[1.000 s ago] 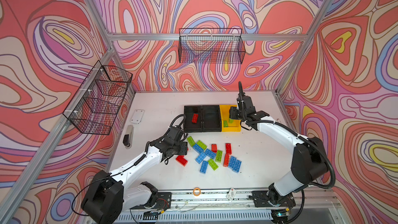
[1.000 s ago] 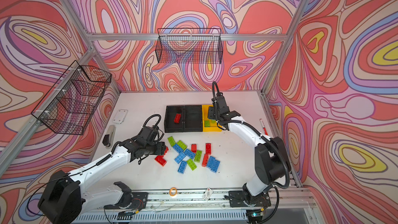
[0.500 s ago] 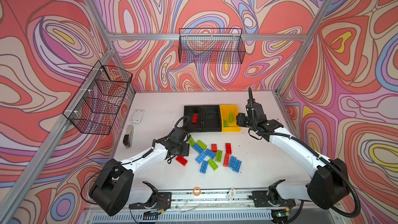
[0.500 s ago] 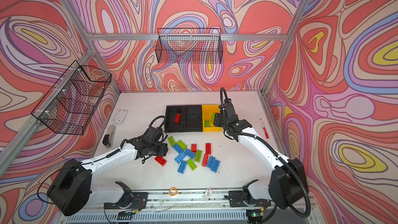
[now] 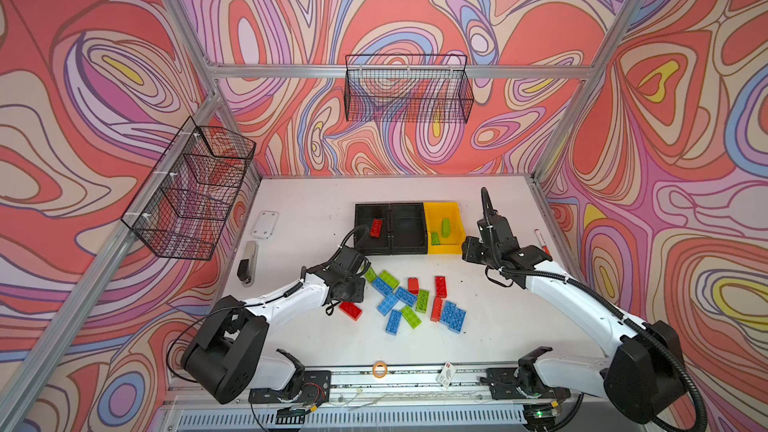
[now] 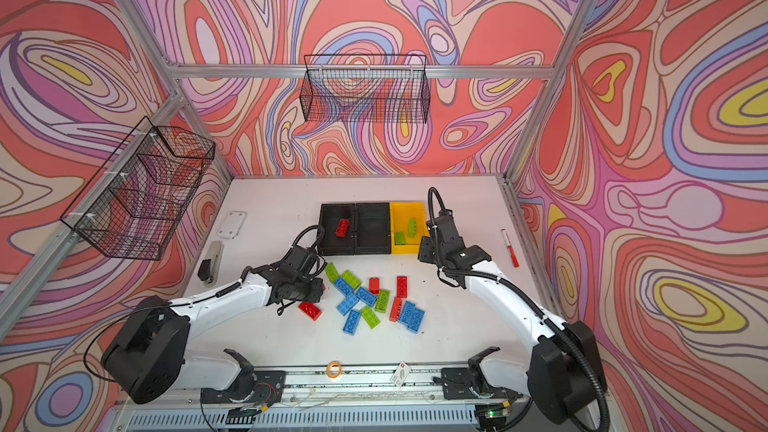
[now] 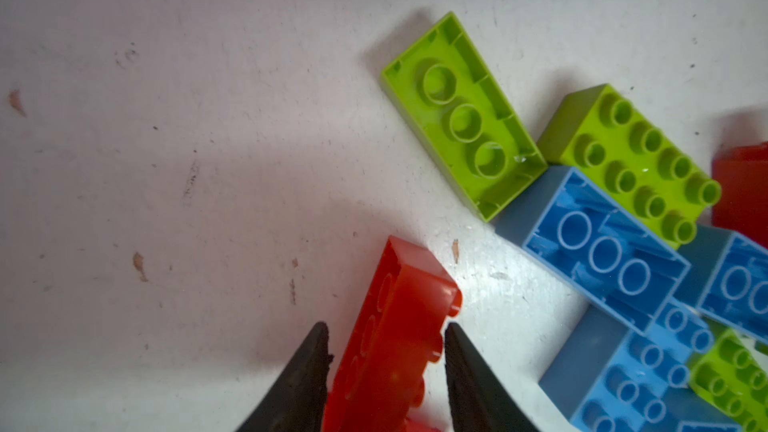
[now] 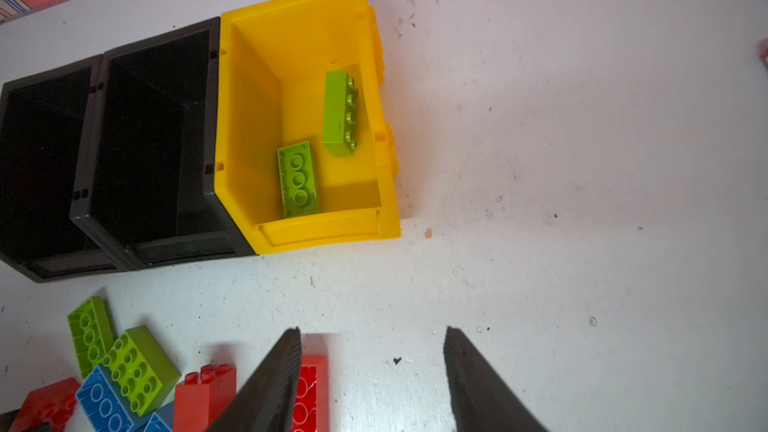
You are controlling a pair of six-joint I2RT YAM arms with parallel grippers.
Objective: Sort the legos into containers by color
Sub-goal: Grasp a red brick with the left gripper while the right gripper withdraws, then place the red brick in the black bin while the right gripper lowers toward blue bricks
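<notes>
My left gripper (image 7: 384, 328) is showing black fingers (image 7: 299, 388) against a red brick (image 7: 395, 317). My white table (image 7: 166, 139) is carrying green bricks (image 7: 461, 118) and blue bricks (image 7: 602, 251). The yellow bin (image 8: 307, 27) and black bins (image 5: 390, 226) are sitting before swirling pink-red walls (image 5: 104, 97).

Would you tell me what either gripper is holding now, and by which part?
The left gripper pinches a red brick by two opposite long faces, near one end; the right gripper is open and holds nothing.

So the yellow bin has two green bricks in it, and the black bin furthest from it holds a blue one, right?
Nearly. The far black bin holds a red brick, not a blue one; a top view shows it. The yellow bin does hold two green bricks.
</notes>
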